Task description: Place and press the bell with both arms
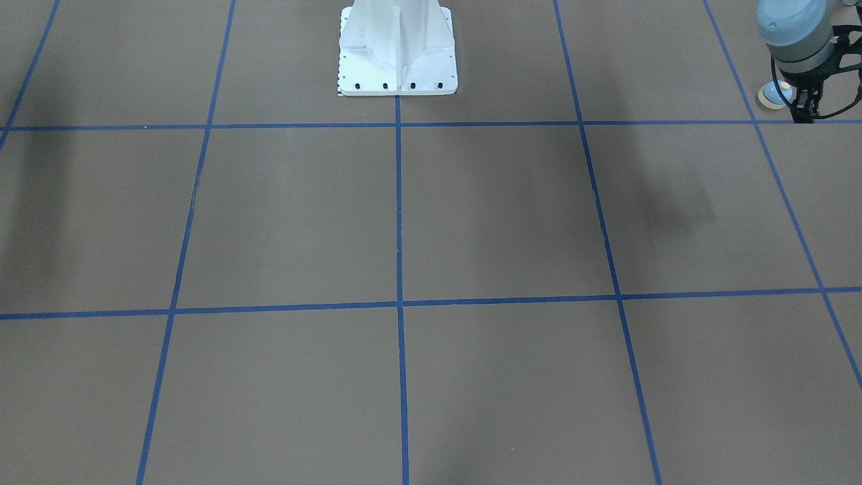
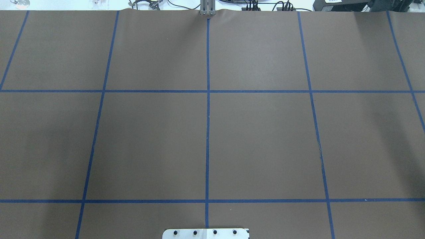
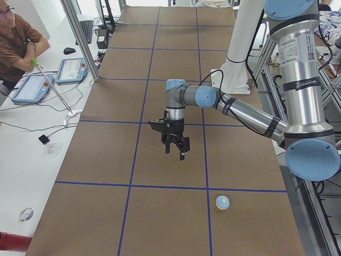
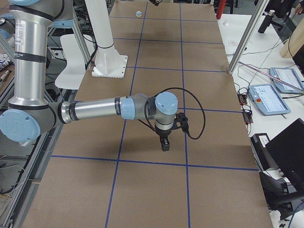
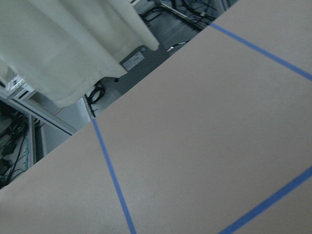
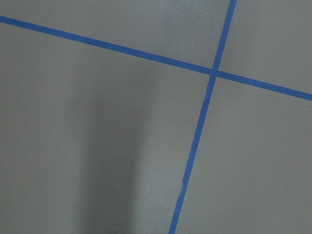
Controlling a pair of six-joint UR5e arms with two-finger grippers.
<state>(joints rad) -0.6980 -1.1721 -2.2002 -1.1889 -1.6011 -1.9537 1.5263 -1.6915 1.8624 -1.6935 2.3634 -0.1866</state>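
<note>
Jaws of the left gripper (image 3: 175, 152) are standing parted and empty, hovering above the worktop (image 3: 122, 69). Jaws of the right gripper (image 4: 164, 145): cannot tell whether released or clenched. The bell (image 3: 222, 202) is sitting upright on the worktop, near the left gripper but apart from it, just beside a blue tape line (image 3: 203, 138).

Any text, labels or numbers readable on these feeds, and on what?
No text reads clearly.
White sticker and band lettering on the left arm: too small.
White sticker on the right arm: blurred.
Grey label plate, left wrist view: blurred.
Screen of the teach pendant: too small.
</note>
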